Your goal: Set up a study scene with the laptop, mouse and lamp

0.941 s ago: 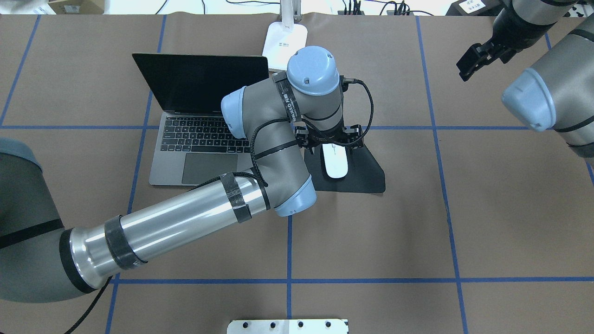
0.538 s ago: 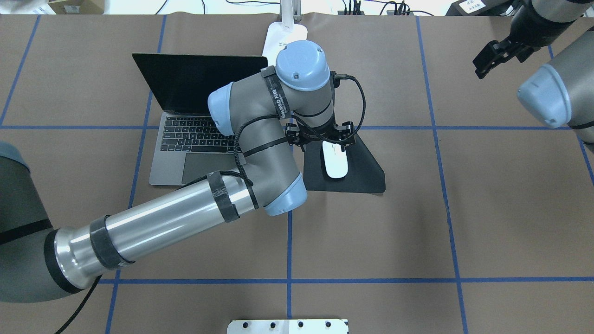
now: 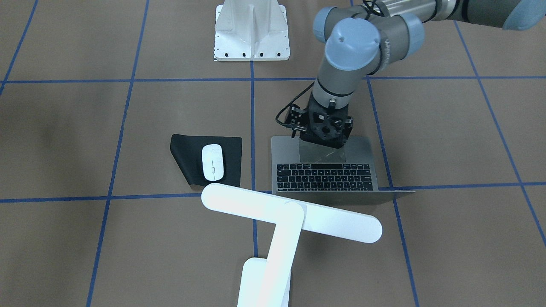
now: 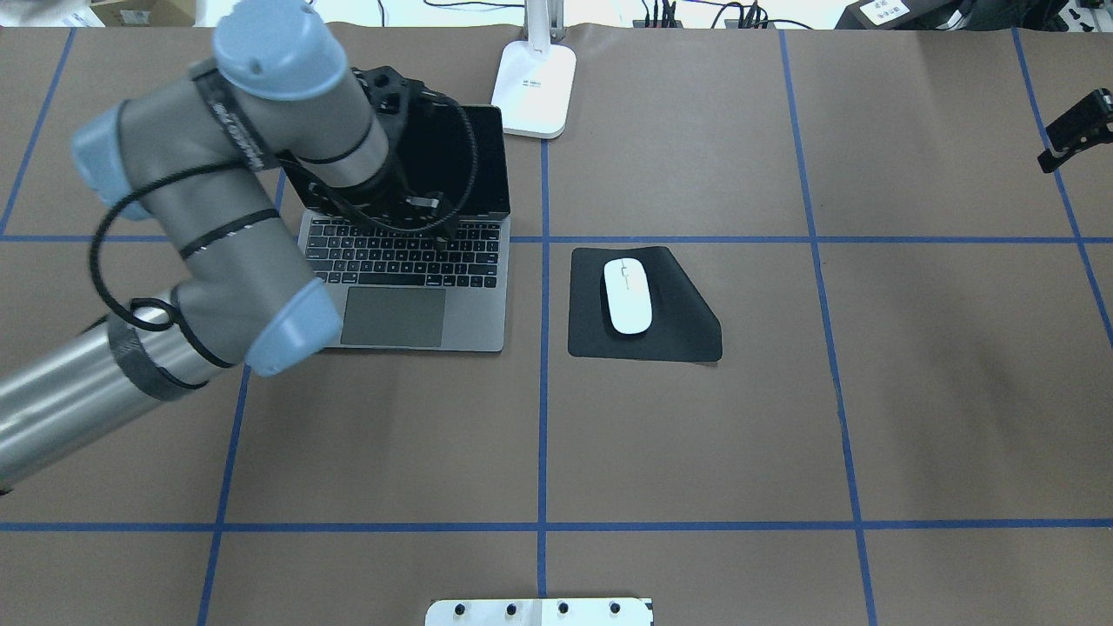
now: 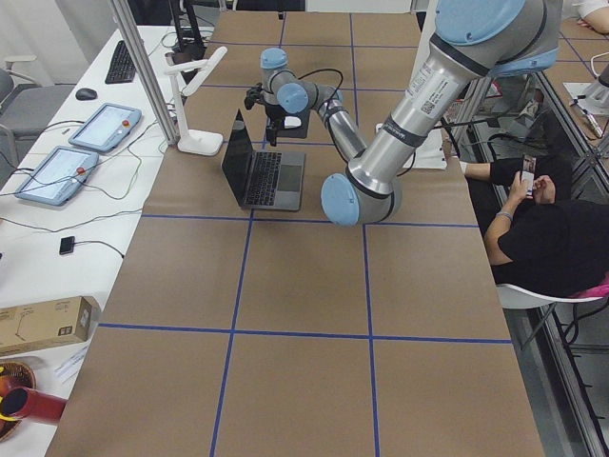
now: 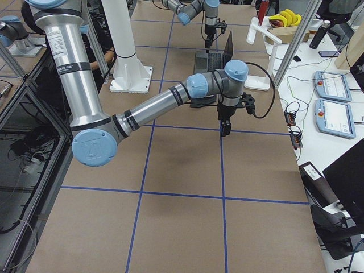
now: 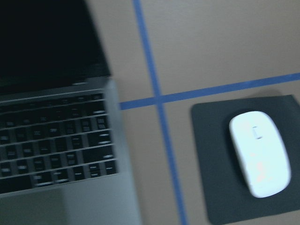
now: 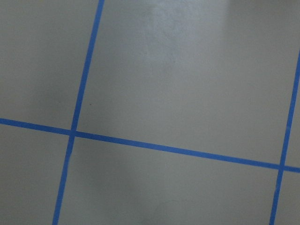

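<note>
The grey laptop (image 4: 409, 287) stands open left of centre, its dark screen facing me; it also shows in the front view (image 3: 326, 177). The white mouse (image 4: 628, 296) lies on a black mat (image 4: 661, 343) to the laptop's right, apart from both grippers. The white lamp's base (image 4: 535, 83) stands at the far edge, and its T-shaped head (image 3: 290, 217) is above that base. My left gripper (image 3: 323, 143) hovers above the laptop's keyboard, open and empty. My right gripper (image 4: 1074, 130) is raised at the far right edge; I cannot tell its jaws.
A white ribbed pedestal (image 3: 251, 30) with bolt holes stands at the near edge, in the middle. Blue tape lines grid the brown table (image 4: 696, 435). A seated person (image 5: 542, 219) is beside the table in the left side view.
My left arm has swung left, from just above the mouse to above the laptop. The mouse stays on the mat. My right arm has drawn further right.
</note>
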Robot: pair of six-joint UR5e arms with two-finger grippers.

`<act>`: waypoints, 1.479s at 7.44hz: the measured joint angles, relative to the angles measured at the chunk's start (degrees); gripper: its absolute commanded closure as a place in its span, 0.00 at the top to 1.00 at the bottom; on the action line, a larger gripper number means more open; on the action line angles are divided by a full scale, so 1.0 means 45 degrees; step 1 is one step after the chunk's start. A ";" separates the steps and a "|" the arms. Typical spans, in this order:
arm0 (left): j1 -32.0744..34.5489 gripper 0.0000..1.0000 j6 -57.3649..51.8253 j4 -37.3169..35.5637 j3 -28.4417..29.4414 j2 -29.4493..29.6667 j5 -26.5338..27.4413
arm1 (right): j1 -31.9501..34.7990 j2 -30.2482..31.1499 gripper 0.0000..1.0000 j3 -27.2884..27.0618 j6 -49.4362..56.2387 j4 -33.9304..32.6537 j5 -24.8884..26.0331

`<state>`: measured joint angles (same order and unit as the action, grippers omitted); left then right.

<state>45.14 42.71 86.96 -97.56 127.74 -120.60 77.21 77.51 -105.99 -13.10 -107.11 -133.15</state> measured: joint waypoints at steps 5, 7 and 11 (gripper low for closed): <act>0.5349 0.99 -0.7146 0.0003 -0.0469 -0.4527 -0.2635 | 0.1362 0.1975 1.00 -0.0004 0.1766 0.0032 -0.0349; 0.6706 0.99 -0.9014 0.0098 -0.0421 -0.6100 -0.2946 | 0.1646 0.2560 1.00 -0.0005 0.2723 0.0323 -0.0324; 0.8684 0.99 -1.1575 0.0164 -0.0569 -0.8788 -0.3009 | 0.1746 0.3549 1.00 -0.0047 0.2988 0.1918 -0.0313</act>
<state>84.21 -9.38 87.70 -100.12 88.20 -134.14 85.07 93.48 -106.20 0.35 -98.48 -134.56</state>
